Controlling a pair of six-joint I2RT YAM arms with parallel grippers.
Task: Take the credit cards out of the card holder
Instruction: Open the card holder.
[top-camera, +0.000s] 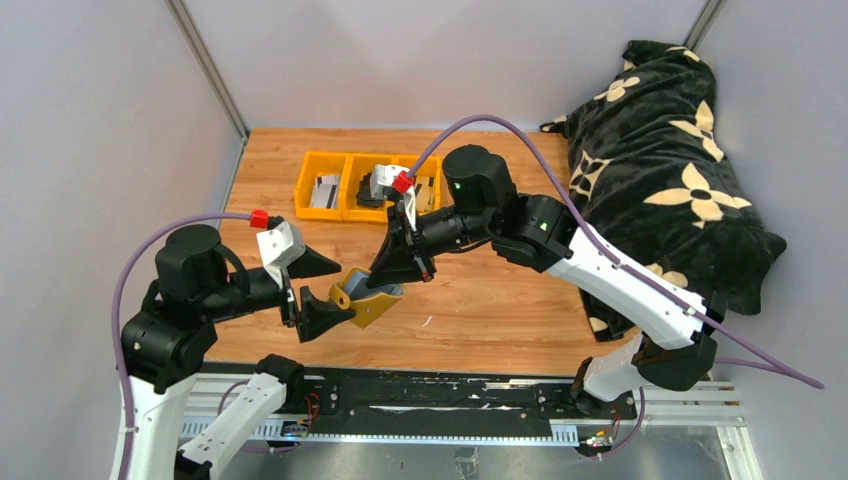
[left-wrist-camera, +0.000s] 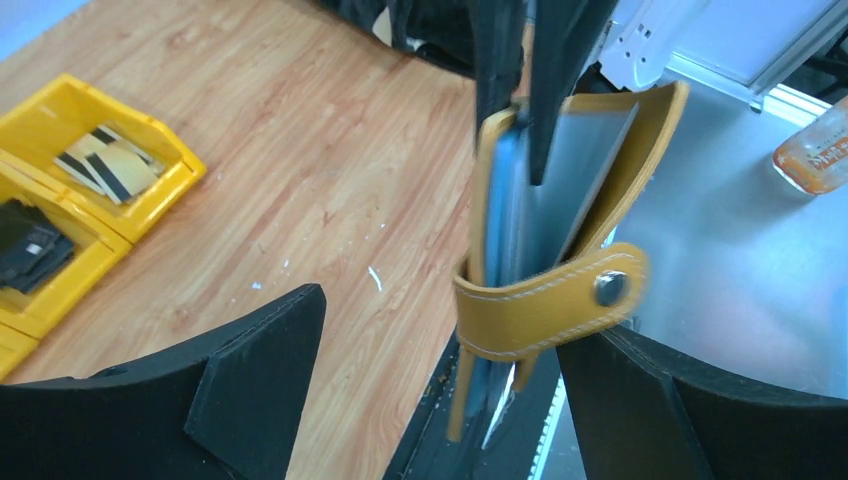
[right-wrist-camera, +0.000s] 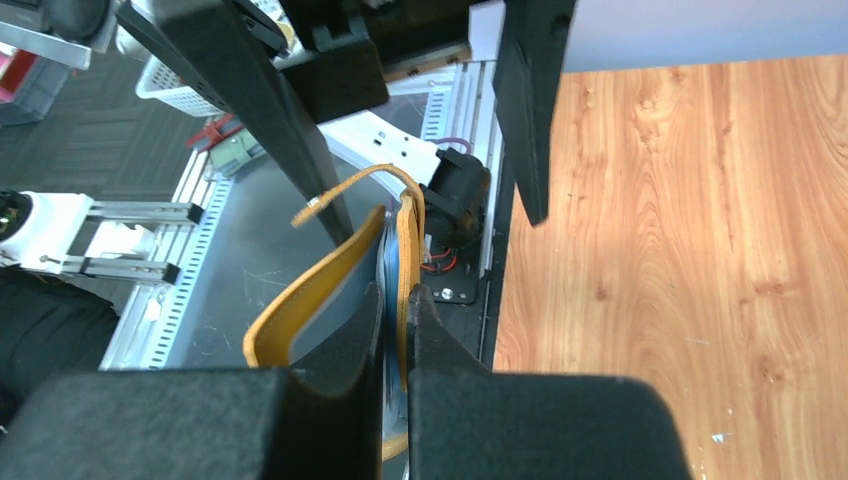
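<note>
Nearest the arm bases, over the table's near edge, the left gripper (top-camera: 335, 290) stands spread wide, its two matte black wedge-shaped fingers (left-wrist-camera: 250, 385) flanking the lower end of the card holder (top-camera: 372, 303) without clamping it. That holder is one small mustard-yellow folding wallet of smooth leather with pale stitching. It hangs on edge and part open, showing a grey-blue lining. One curved snap tab (left-wrist-camera: 555, 305) with a single metal stud wraps across its open side. Whether the tab touches the left finger beside it I cannot tell.

From above and beyond, the right gripper (top-camera: 403, 275) is pressed together on one leaf of the wallet. One black finger lies outside the leaf and the other is slipped in against the lining. No card can be made out in the pinch.

Farther back on the glossy wood-grain table (top-camera: 520, 300) sit three yellow plastic bins side by side. The left bin (top-camera: 305, 195) holds a loose fan of thin flat credit cards (left-wrist-camera: 108, 165), pale and tan with dark stripes, too overlapped to count. The middle bin (top-camera: 372, 214) holds dark folded items.

Far right lies one plush black blanket (top-camera: 660, 170) patterned with cream flowers
</note>
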